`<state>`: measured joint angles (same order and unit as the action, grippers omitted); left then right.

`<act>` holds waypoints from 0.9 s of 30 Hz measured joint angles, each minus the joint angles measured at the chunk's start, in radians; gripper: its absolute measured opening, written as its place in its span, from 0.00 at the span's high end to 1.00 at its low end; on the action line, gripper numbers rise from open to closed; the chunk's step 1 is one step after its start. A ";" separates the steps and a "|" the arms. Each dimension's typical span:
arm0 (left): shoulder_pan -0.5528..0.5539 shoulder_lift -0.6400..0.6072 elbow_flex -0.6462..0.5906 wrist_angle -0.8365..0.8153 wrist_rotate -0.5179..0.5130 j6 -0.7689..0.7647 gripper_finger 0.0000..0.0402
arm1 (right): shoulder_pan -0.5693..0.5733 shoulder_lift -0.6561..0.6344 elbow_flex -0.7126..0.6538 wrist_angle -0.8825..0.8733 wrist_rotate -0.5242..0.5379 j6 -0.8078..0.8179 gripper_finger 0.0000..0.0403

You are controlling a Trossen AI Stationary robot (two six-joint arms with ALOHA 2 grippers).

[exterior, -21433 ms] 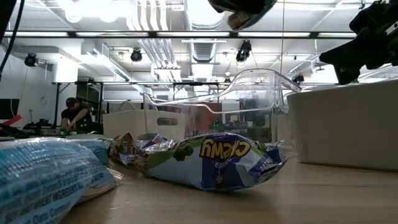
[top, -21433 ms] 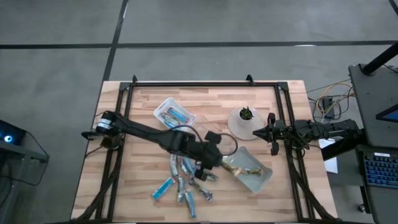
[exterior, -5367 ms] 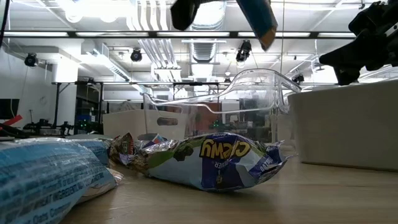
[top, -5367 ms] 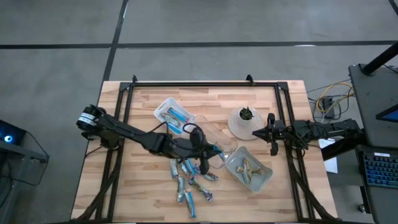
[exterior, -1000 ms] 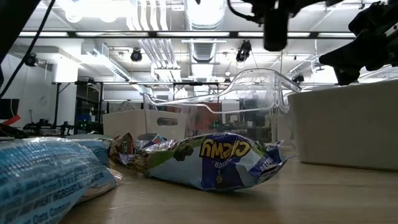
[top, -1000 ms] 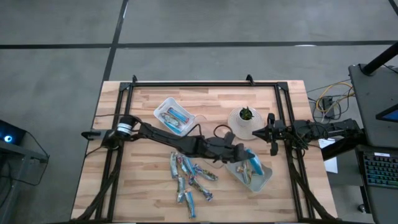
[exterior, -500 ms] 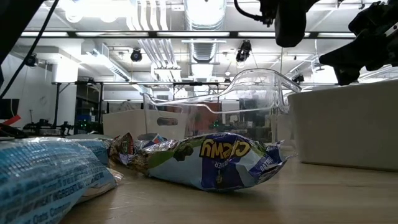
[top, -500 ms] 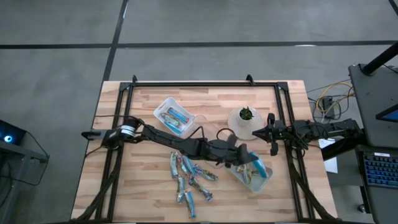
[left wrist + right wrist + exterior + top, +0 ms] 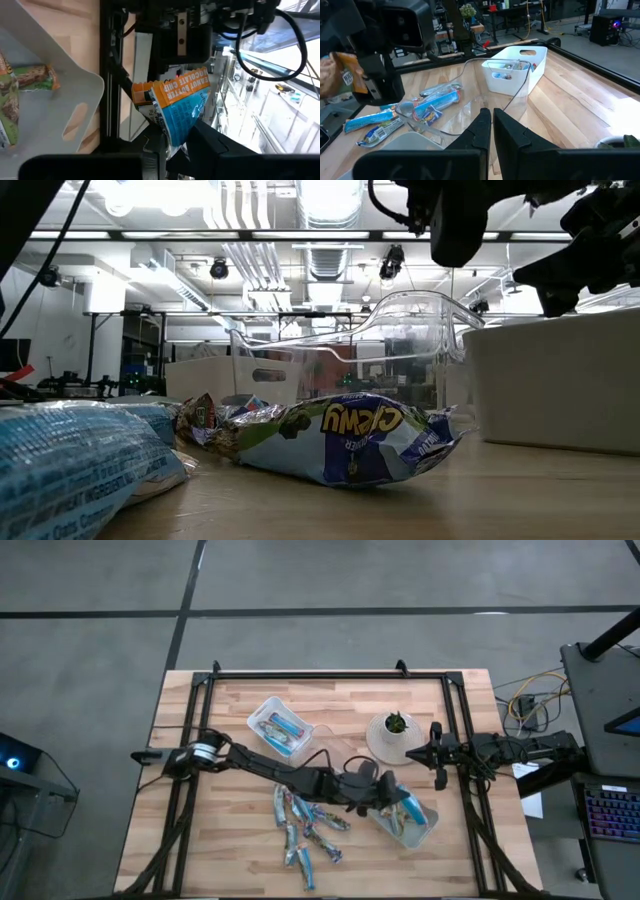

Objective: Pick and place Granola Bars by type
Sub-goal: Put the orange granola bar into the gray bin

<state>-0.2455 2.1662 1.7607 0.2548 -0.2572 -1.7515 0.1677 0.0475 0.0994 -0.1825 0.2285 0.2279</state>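
Granola bar [image 9: 177,105], crinkly blue foil, pinched in left tool [image 9: 175,145].

Wooden tabletop [image 9: 230,830]: loose foil-wrapped granola bars [image 9: 305,830] front centre; pale grey plastic tray [image 9: 412,834] to their right, white tray [image 9: 262,712] behind-left, small potted plant [image 9: 396,725] behind-right.

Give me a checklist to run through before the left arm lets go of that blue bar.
1. Grip: left gripper shut on the blue bar. Ok.
2. Position: from above, the bar hangs over the pale grey tray near the table's right side. Ok.
3. Type match: that tray holds bars with the same orange-and-green front. Ok.
4. Height above the tray: cannot tell.
5. Other arm: right gripper shut, parked at the right edge beside the plant pot, apart from the tray. Ok.
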 joint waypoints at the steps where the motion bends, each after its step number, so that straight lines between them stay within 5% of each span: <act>1: 0.000 0.000 0.000 -0.001 -0.004 0.006 0.89 | 0.000 0.000 0.000 0.000 0.000 0.000 0.97; 27: -0.008 0.001 0.000 -0.074 -0.049 0.016 0.88 | 0.000 0.000 0.000 0.000 0.000 0.000 0.97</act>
<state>-0.2539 2.1674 1.7607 0.1810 -0.3058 -1.7359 0.1678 0.0475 0.0994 -0.1826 0.2286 0.2279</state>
